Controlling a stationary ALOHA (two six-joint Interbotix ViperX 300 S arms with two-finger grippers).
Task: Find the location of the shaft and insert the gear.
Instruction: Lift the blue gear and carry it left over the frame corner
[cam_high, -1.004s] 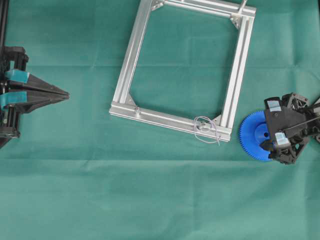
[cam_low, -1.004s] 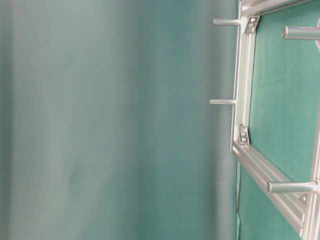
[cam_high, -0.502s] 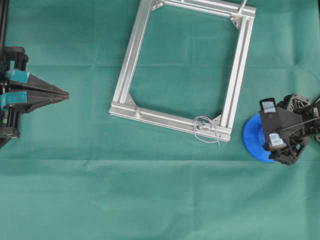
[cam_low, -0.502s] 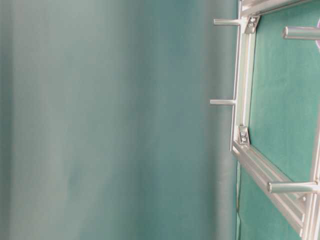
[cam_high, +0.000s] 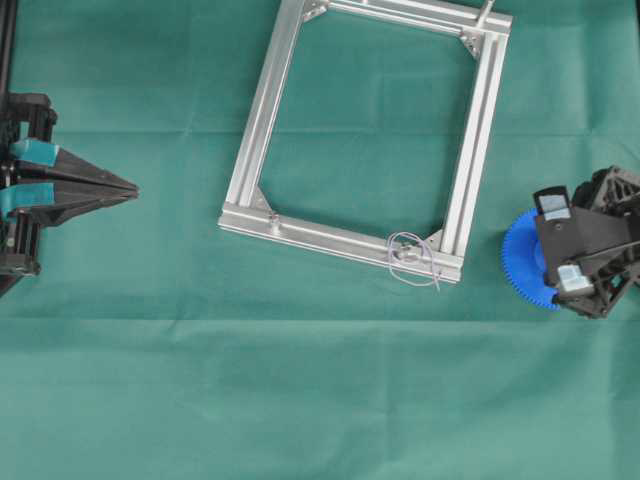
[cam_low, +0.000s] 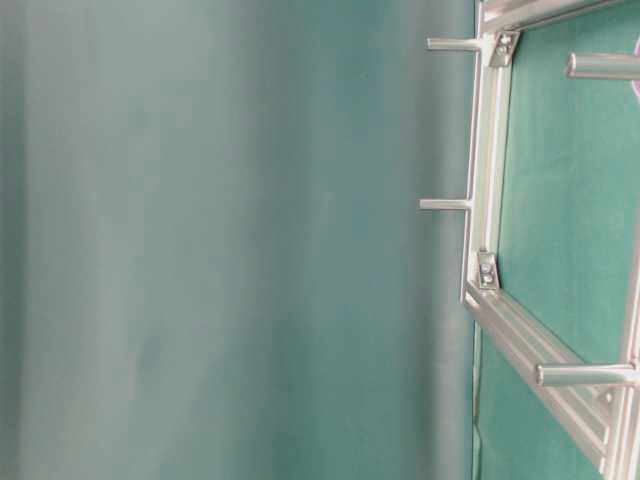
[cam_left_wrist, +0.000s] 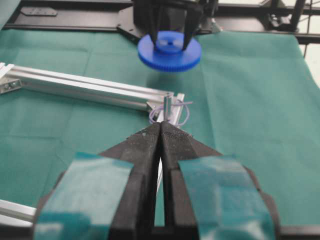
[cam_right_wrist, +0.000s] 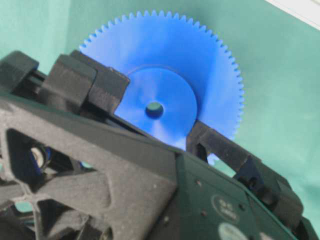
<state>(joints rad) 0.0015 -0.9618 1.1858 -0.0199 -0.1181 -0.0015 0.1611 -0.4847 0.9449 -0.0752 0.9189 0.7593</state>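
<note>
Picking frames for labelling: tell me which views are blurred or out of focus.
Table-level: left side a soft green blur, only the frame sharp. Left wrist: left gripper up close soft, gear slightly soft. Right wrist: gear crisp, right gripper body blurred. Overhead: sharp.

a green cloth (cam_high: 300, 380) covers the whole table, with faint fold creases running across it and light falling evenly, without hard shadows. in the left wrist view a black metal rail (cam_left_wrist: 70, 20) runs along the far edge of the cloth, and a pale strip of surface (cam_left_wrist: 312, 55) shows past the cloth's right edge. the table-level view is mostly a blurred green expanse (cam_low: 220, 250) of the same cloth. no walls, windows or floor can be made out.
</note>
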